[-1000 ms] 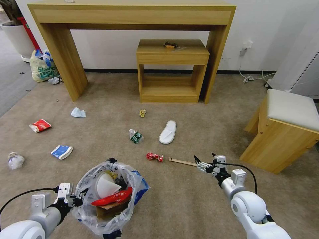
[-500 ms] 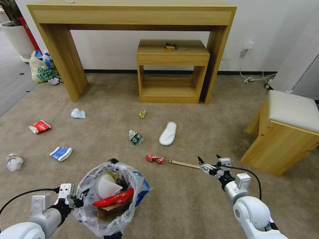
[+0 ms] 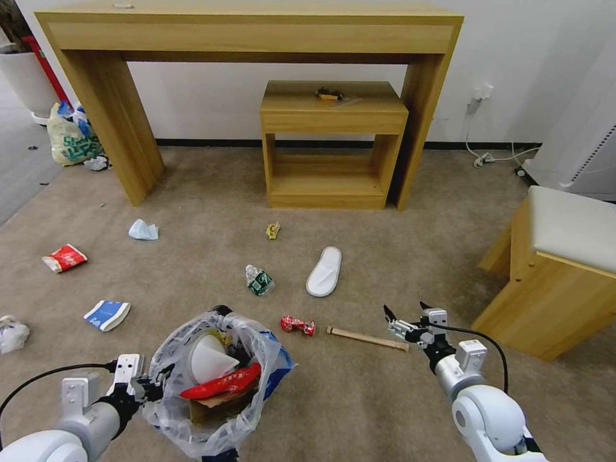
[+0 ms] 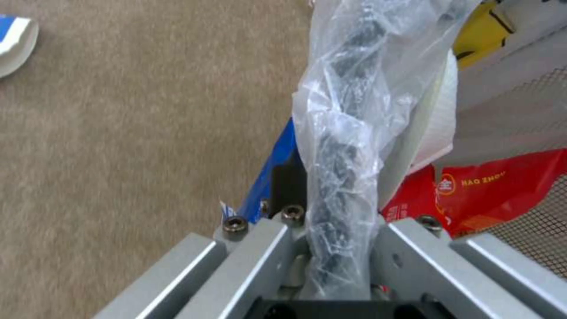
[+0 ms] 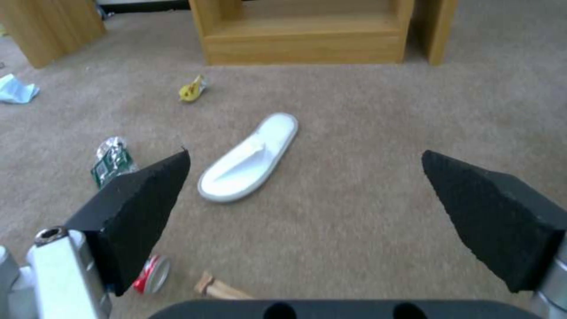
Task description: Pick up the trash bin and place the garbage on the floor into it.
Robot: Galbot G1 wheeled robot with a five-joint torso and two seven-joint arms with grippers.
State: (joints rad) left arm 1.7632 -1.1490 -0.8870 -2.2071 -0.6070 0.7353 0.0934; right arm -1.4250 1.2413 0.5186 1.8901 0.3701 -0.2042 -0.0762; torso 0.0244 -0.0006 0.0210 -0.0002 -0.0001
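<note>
**Left claw held the bin, right claw spread wide over the stick**

The carpeted floor (image 3: 385,398) ran up to a tall wooden console table (image 3: 250,38) against the wall, with a smaller wooden side table (image 3: 332,144) tucked under it and a cushioned stool (image 3: 564,269) off on the robot's right. A yellowish, green-printed shopping bag (image 3: 69,138) leaned by the console's left leg.

Front and left, the trash bin (image 3: 215,378) sat in its crinkly clear bag, already loaded: a white slipper (image 3: 208,359), a red wrapper (image 3: 221,384) and brown cardboard (image 3: 212,405) inside. The left claw (image 3: 149,388) was clamped on the bin's bagged rim; in the left wrist view the plastic-wrapped edge (image 4: 343,146) ran straight between its fingers.

Out on the carpet, a white slipper (image 3: 324,271) lay between the side table and the right arm. The right claw (image 3: 404,319) hung low with its black pads (image 5: 139,212) spread wide and holding nothing, right at the end of a wooden stick (image 3: 367,338). Just beside the stick's other end lay a crushed red can (image 3: 297,325). Farther left were a blue carton (image 3: 106,314), a red carton (image 3: 64,257), a crumpled tissue (image 3: 142,229) and a white wad (image 3: 11,333) at the edge. Smaller still: a squashed green-labelled bottle (image 3: 258,280) and a yellow scrap (image 3: 273,230).
</note>
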